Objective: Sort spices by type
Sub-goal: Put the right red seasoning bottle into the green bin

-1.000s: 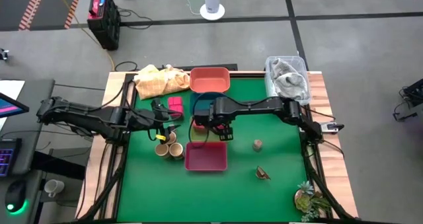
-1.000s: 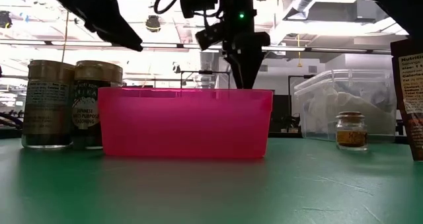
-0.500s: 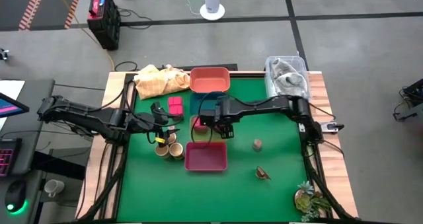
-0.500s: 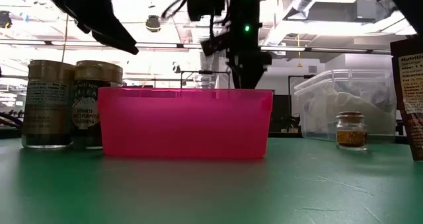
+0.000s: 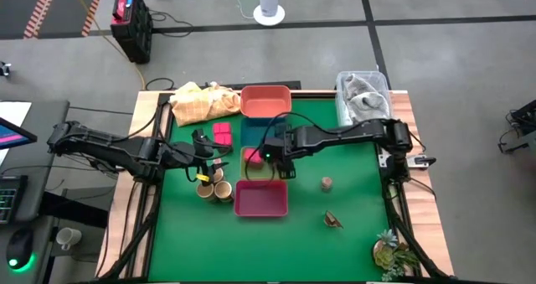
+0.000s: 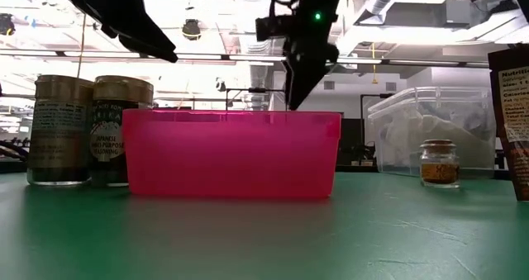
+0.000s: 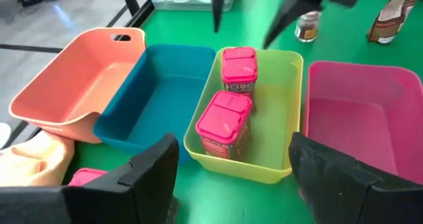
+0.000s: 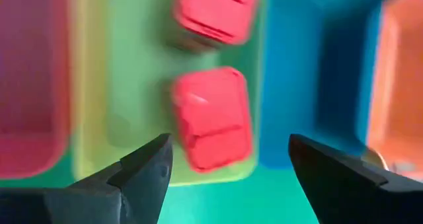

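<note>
Two magenta-pink blocks [image 7: 225, 118] [image 7: 239, 65] stand upright on the floor of the yellow-green tray [image 7: 291, 112]. My right gripper [image 8: 229, 141] hangs open above them, pointing steeply down, with nothing between its fingers. Another pink block [image 5: 222, 133] lies on the mat left of the blue tray [image 5: 260, 126]. Three tan tubs [image 5: 213, 186] stand left of the magenta tray [image 5: 261, 198]. A small grey-brown jar [image 5: 326, 183] and a dark brown piece [image 5: 333, 220] sit on the mat to the right. My left gripper [image 5: 209, 154] waits open above the mat, left of the trays.
An orange-red tray [image 5: 265, 101] stands at the far edge, a yellow cloth [image 5: 201, 101] to its left. A clear box with grey cloth [image 5: 364, 95] is at the far right corner, a leafy green sprig [image 5: 389, 255] at the near right corner.
My right gripper has shifted only slightly and has tipped, its fingers now slanting over the yellow-green tray. It has stayed open. The pink blocks in the tray have kept their places.
</note>
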`<state>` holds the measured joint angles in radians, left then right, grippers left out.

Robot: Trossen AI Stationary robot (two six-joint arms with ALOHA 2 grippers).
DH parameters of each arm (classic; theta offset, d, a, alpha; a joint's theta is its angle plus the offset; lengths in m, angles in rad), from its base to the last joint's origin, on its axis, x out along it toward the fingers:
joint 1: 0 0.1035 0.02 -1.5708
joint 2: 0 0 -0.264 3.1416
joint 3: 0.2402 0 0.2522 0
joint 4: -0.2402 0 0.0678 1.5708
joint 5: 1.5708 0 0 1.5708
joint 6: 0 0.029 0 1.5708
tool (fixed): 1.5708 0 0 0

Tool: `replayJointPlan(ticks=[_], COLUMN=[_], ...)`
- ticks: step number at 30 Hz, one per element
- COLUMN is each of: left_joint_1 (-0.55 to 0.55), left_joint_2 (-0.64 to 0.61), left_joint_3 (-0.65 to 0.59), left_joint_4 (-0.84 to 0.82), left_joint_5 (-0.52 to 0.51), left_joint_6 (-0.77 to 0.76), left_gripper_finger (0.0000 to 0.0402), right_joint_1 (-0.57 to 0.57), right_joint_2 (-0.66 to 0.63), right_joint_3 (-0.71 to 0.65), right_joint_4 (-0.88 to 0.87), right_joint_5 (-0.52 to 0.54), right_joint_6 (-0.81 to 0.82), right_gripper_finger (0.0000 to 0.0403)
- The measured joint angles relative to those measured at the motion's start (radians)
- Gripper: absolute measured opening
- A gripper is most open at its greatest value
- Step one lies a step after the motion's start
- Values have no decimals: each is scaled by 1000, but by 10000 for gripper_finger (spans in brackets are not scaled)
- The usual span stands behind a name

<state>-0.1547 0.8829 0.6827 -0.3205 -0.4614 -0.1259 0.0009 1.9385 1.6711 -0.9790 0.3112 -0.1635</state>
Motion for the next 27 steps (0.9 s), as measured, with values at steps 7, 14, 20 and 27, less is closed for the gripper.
replayJointPlan(ticks=[7, 14, 20, 27], left_joint_1=[0, 0, 0, -2], left_joint_2=[0, 0, 0, -7], left_joint_3=[0, 0, 0, 90], left_joint_4=[1, 16, 37, -118], left_joint_5=[0, 0, 0, -19], left_joint_6=[17, 64, 80, 40], left_gripper_finger=[275, 275, 275, 275], right_joint_1=[6, -51, -93, -106], right_joint_2=[13, 13, 31, 50], right_joint_3=[0, 0, -5, -11], right_joint_4=[47, 45, 60, 71], right_joint_5=[-90, -166, -245, -247], right_joint_6=[-165, -211, -210, -225], right_gripper_finger=[330, 322, 322, 322])
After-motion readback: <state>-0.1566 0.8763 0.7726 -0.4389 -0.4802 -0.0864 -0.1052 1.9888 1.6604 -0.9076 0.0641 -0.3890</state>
